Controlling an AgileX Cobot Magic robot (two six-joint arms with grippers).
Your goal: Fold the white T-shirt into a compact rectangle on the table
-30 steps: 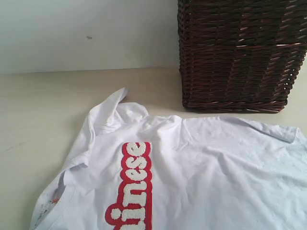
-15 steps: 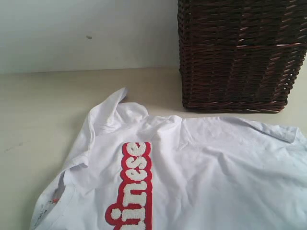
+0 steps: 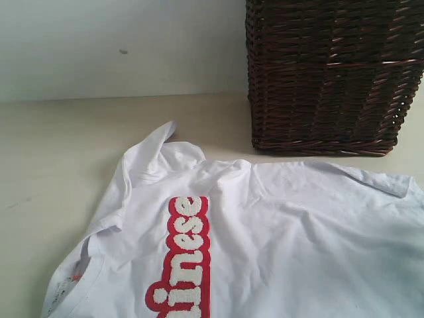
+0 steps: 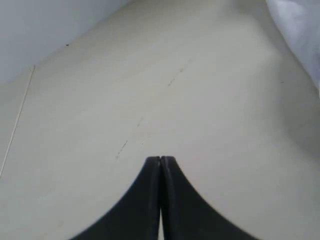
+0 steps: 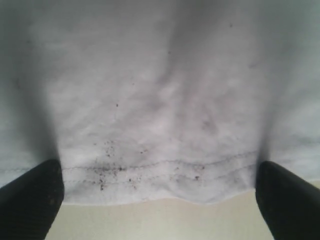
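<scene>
The shirt [image 3: 278,232] lies spread on the table [image 3: 59,152], front up and loosely rumpled, not folded. Its lower part runs out of the exterior view. A red band of fuzzy white lettering [image 3: 187,255] runs down the chest. At the shirt's far left corner a flap of cloth [image 3: 159,139] sticks up and casts a small shadow. Near the shirt's left edge the fabric curls over itself, and a few dark specks show there.

In the right wrist view the shirt [image 5: 160,100] fills nearly the whole picture. Its double-stitched hem [image 5: 165,165] crosses between the two dark fingers, peppered with dark specks, and a strip of bare table shows just past the hem. The right gripper [image 5: 159,172] is spread wide, one finger [image 5: 30,195] at each side of that stretch of hem, and nothing is pinched between them. Whether the fingers touch the cloth cannot be told.

The left gripper [image 4: 160,161] is closed, its fingers pressed together with nothing between them. It hangs over bare table, well apart from the shirt's edge [image 4: 300,30], which shows only in one corner of the left wrist view.

Just beyond the shirt's far edge stands a dark brown wicker basket [image 3: 331,73]. A pale wall [image 3: 119,40] rises behind it.
</scene>
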